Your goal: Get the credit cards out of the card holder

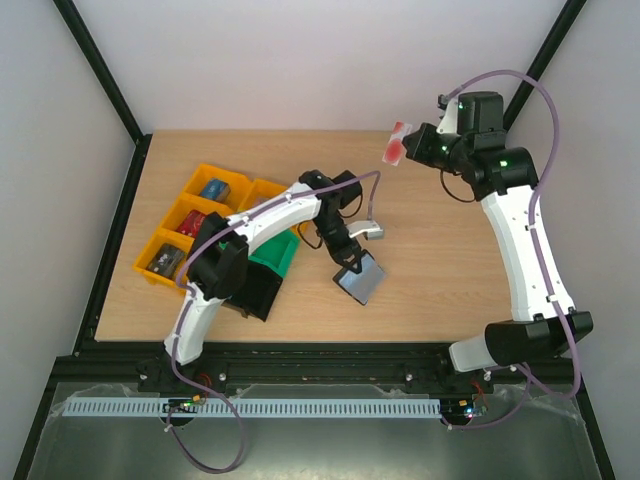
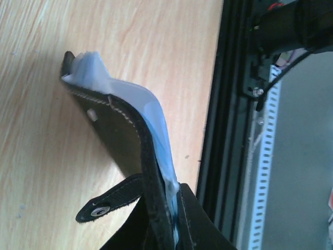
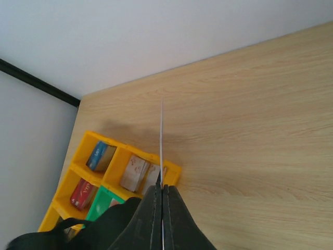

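Slippage is the danger: the right gripper point(image 1: 413, 147) clenches one credit card point(image 1: 398, 143) by its edge above the table point(image 1: 450, 260), while the left gripper point(image 1: 348, 262) grasps the card holder point(image 1: 362, 281) mid-table.

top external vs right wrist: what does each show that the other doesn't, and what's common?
Only top external: the left tool gripping the card holder, and the red face of the credit card held up over the far side of the table. Only right wrist: that card seen edge-on, a thin pale line pinched in the shut right tool. Both: the card in the right tool, the yellow tray with boxes in its compartments, and the wooden table.
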You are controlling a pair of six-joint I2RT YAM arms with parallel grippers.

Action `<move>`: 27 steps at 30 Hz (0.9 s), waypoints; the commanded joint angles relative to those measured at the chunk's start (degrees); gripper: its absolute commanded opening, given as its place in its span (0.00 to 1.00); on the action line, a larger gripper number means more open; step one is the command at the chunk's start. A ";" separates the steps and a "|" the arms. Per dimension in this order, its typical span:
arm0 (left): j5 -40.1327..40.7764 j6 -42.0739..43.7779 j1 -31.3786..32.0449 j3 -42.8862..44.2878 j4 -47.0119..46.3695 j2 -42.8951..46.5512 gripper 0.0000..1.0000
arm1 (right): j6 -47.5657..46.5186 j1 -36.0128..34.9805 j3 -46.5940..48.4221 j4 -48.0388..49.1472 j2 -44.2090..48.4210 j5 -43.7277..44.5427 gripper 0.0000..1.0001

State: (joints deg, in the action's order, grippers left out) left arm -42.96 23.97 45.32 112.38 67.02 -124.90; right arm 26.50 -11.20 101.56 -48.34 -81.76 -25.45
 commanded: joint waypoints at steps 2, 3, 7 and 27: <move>-0.17 1.22 0.36 -1.48 -4.98 -5.23 0.02 | 1.99 0.06 -0.54 1.53 -2.52 0.65 0.02; -1.37 1.89 0.31 -3.42 -6.27 -5.38 0.02 | 2.16 -0.05 -0.44 1.69 -2.66 1.87 0.02; -3.01 4.26 -0.08 -13.16 -15.39 -4.45 0.02 | 3.02 -0.50 -0.70 1.63 -1.12 6.87 0.02; 15.54 0.26 -1.29 -18.75 -29.12 -0.68 0.99 | -4.37 -2.82 31.29 -17.91 -21.18 0.82 0.02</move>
State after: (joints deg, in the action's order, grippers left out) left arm -36.71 21.82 45.21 95.94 41.10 -127.61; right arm 26.83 -13.89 133.84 -63.72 -102.24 -19.35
